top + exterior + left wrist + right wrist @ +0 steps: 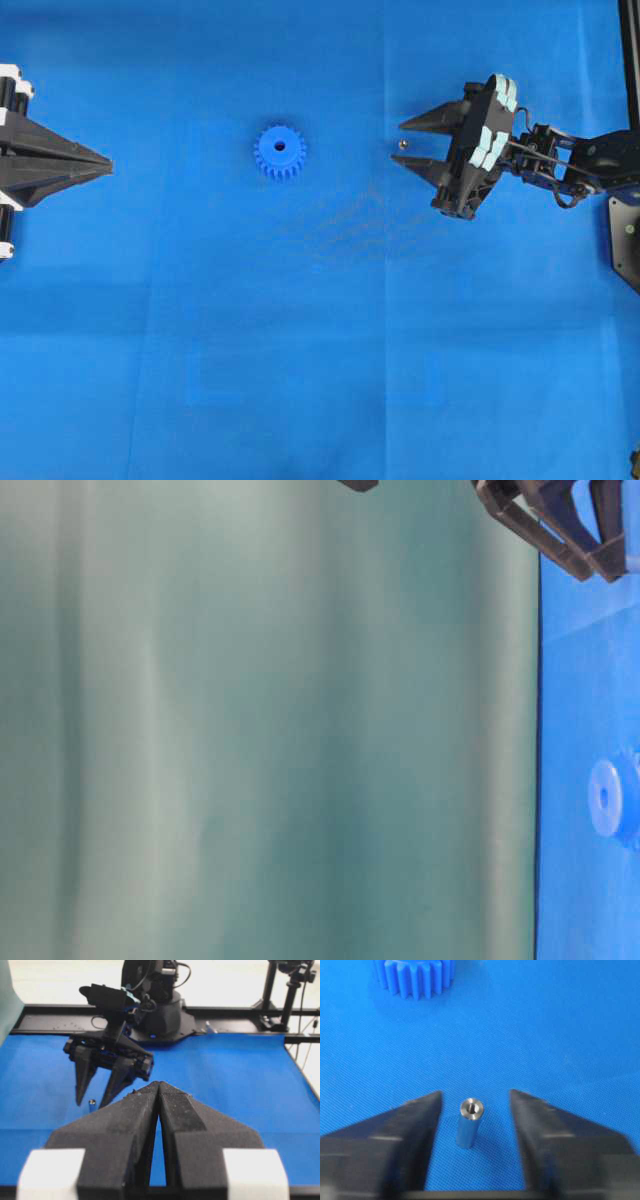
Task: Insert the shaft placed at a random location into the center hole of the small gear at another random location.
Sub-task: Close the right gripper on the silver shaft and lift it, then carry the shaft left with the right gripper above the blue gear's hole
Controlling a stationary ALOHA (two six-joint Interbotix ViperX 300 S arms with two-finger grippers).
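The shaft (469, 1122) is seen upright on the blue mat (560, 1025), between the spread fingers (395, 1135) of the right gripper (475, 1097), touched by neither. The gear (415, 977) is cut off at top edge.

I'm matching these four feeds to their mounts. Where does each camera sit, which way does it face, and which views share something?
Overhead exterior: above, looking straight down on the small gear, the shaft, the left gripper and the right gripper.
Table-level exterior: low at the table edge, rotated sideways; mostly green backdrop, gear at right, arm parts at top.
Left wrist: looks over its shut fingers toward the right gripper and shaft.
Right wrist: looks down between open fingers at the upright shaft, gear beyond.
Shared: overhead and both wrist views show the shaft.
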